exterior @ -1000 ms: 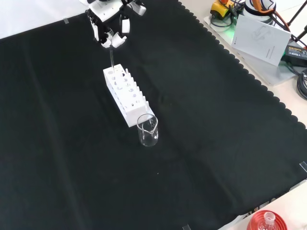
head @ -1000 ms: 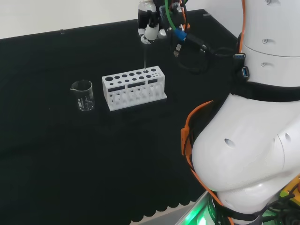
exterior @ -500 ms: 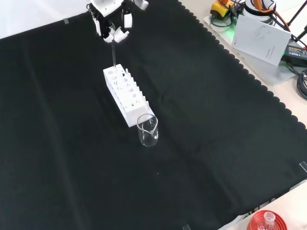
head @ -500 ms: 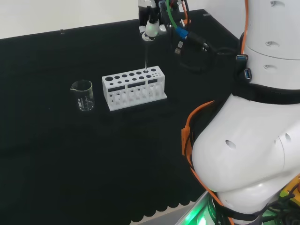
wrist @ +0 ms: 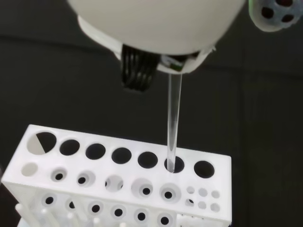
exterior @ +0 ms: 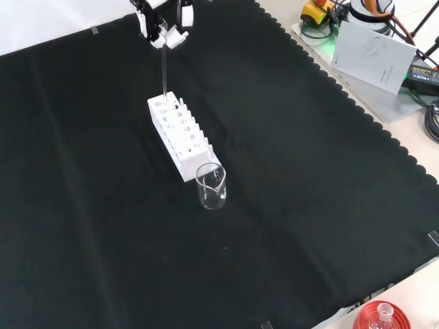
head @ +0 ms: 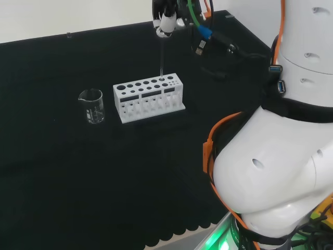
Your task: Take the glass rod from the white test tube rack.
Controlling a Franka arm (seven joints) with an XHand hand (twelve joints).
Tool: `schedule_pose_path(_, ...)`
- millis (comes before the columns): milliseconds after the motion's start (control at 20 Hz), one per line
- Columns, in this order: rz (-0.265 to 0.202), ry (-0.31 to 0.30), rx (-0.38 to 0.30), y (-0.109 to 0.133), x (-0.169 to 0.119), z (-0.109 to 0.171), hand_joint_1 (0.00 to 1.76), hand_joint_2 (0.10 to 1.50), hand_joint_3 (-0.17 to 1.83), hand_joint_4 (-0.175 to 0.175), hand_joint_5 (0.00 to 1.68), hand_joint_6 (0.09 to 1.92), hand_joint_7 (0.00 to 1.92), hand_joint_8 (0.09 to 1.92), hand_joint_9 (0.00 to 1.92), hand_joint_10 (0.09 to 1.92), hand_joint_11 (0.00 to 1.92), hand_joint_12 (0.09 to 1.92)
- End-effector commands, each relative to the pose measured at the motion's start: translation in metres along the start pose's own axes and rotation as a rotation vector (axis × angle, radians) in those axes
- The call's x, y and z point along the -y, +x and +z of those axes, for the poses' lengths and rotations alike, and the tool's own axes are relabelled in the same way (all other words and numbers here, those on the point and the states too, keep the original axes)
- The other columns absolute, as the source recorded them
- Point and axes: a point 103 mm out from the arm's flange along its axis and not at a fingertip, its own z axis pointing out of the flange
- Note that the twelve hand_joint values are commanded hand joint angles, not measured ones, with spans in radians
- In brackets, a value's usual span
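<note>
While the hand (head: 165,21) pinches the top of the glass rod (head: 161,54) between curled fingers, the rod hangs upright with its lower tip just inside a hole of the white test tube rack (head: 148,97), second from one end in the wrist view. Just beside the rack's other end stands a clear beaker (head: 92,105) on the black cloth (head: 78,172).

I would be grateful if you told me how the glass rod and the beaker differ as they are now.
The glass rod is a thin upright stick; the beaker is a wide, open cup with a spout. The rod is pinched by the hand with its lower end in a hole of the white rack; the beaker stands free on the black cloth beside the rack's other end. Both are clear glass.
</note>
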Motion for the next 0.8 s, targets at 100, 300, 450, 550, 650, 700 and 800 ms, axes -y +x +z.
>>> schedule_pose_path(100,-0.015,-0.021,0.009,0.010,0.008,-0.021,1.34,0.48,0.92,-0.175,1.25,0.68,1.51,0.53,1.79,0.09,1.68,0.42)
schedule_pose_path(300,-0.018,-0.035,0.015,0.015,0.010,-0.034,1.34,0.48,0.92,-0.175,1.26,0.68,1.51,0.53,1.79,0.09,1.68,0.42)
schedule_pose_path(450,-0.018,-0.041,0.026,0.017,0.011,-0.040,1.34,0.48,0.92,-0.175,1.26,0.68,1.51,0.52,1.79,0.09,1.68,0.42)
schedule_pose_path(550,-0.016,-0.045,0.029,0.019,0.012,-0.043,1.34,0.48,0.92,-0.175,1.26,0.68,1.51,0.52,1.79,0.09,1.68,0.42)
schedule_pose_path(650,-0.017,-0.051,0.031,0.022,0.012,-0.045,1.34,0.48,0.92,-0.175,1.26,0.68,1.51,0.52,1.79,0.09,1.68,0.42)
schedule_pose_path(700,-0.019,-0.055,0.030,0.023,0.012,-0.046,1.34,0.48,0.92,-0.175,1.26,0.68,1.51,0.52,1.79,0.09,1.68,0.42)
schedule_pose_path(800,-0.022,-0.064,0.030,0.025,0.013,-0.049,1.34,0.48,0.92,-0.175,1.26,0.67,1.51,0.52,1.79,0.09,1.68,0.42)
